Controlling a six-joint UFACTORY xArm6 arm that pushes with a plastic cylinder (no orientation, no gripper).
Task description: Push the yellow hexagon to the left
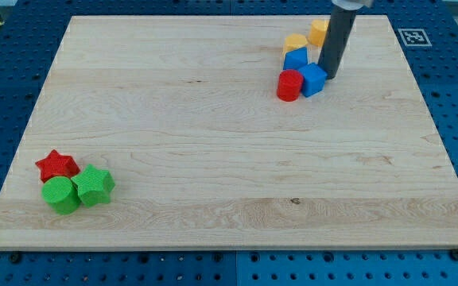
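1. The yellow hexagon (295, 41) lies near the view's top right of the board (213, 143), flat on the wood, with its lower edge against a blue block (296, 59).
2. A second yellow block (318, 32) sits just to the view's right of it and a little higher; the rod hides part of that block, so its shape is unclear.
3. My tip (329, 76) rests on the board just right of the cluster, below and to the right of the hexagon and not touching it.
4. There is no gripper on this arm, only the dark rod, so nothing is held.
5. My tip touches, or nearly touches, the right side of a blue cube (313, 80).
6. A red cylinder (289, 85) stands against the cube's left side, directly below the first blue block.
7. Well apart, at the view's bottom left, a red star (56, 165), a green cylinder (60, 194) and a green star (94, 184) sit bunched together, touching.
8. No container is on the board; every block lies loose on the wood.
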